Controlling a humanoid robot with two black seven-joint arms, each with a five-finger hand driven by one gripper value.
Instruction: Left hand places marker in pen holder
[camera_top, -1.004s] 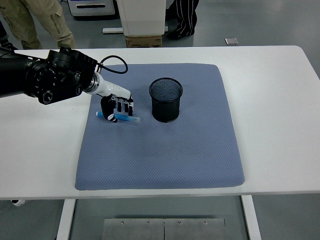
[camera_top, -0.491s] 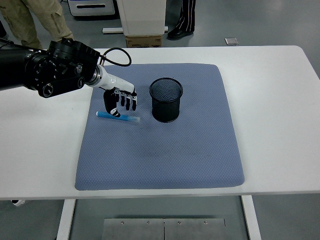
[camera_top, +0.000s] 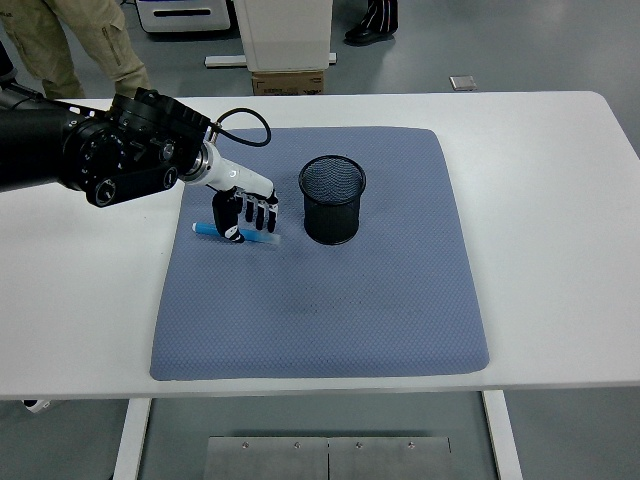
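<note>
Where the left arm reaches in over the smooth white tabletop (camera_top: 560, 230), its robot hand (camera_top: 243, 215) is lowered onto the marker (camera_top: 262, 240), black fingers (camera_top: 258, 213) pointing down over the barrel; whether they pinch it cannot be told. The marker is a slim light-blue cylinder lying flat on the left part of the mat (camera_top: 330, 300), a rounded-corner blue-grey pad with a fine dimpled weave. Just right of the marker stands the holder (camera_top: 332, 200), an upright black wire-mesh cylinder, open-topped, apart from the hand.
</note>
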